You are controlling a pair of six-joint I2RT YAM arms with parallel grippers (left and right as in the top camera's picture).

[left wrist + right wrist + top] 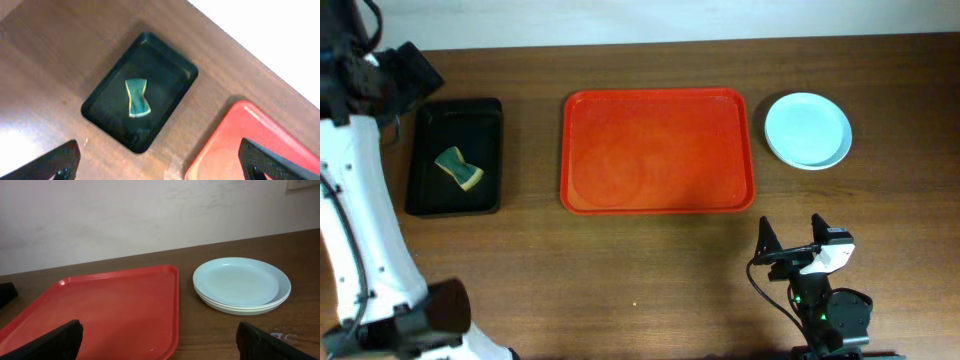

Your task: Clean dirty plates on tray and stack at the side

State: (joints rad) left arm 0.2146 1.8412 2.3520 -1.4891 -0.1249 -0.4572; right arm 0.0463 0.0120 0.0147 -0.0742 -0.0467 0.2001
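Sitting stacked, plates clear right edge of tray.

- Overhead, we look straight down from well above the table, taking in the black tray, the red-orange tray and the stacked plates.
- On the left wrist, we look down at a slant from high up onto the black tray and its sponge; one corner of the red-orange tray is shared.
- On the right wrist, we sit low and close, facing level across the red-orange tray and plates toward the wall.
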